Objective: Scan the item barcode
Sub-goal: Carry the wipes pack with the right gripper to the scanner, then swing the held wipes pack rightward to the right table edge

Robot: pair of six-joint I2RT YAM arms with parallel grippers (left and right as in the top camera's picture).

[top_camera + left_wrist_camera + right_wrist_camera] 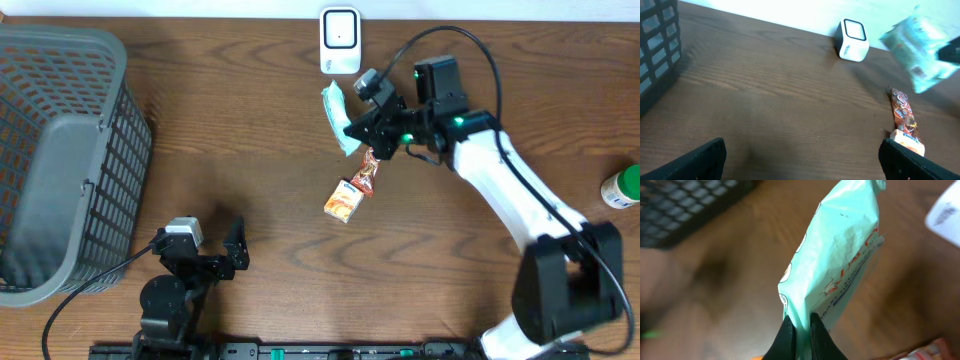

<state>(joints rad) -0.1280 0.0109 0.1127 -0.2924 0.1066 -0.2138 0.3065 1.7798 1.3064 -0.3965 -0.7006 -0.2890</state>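
Mint-green crinkled plastic packet [336, 118] is held by one edge in the right tool [799, 329], clamped shut on it near the white boxy scanner [340, 40], as the left tool [212, 247] rests wide open and empty; so slim a pinch could let it swing off-angle and spoil the scan.

table [250, 170]: dark wood grain, smooth | basket [60, 150]: grey plastic lattice | scanner [340, 40]: white glossy plastic | packet [840, 255]: mint film, crinkled, glossy | small box [343, 200]: probably card
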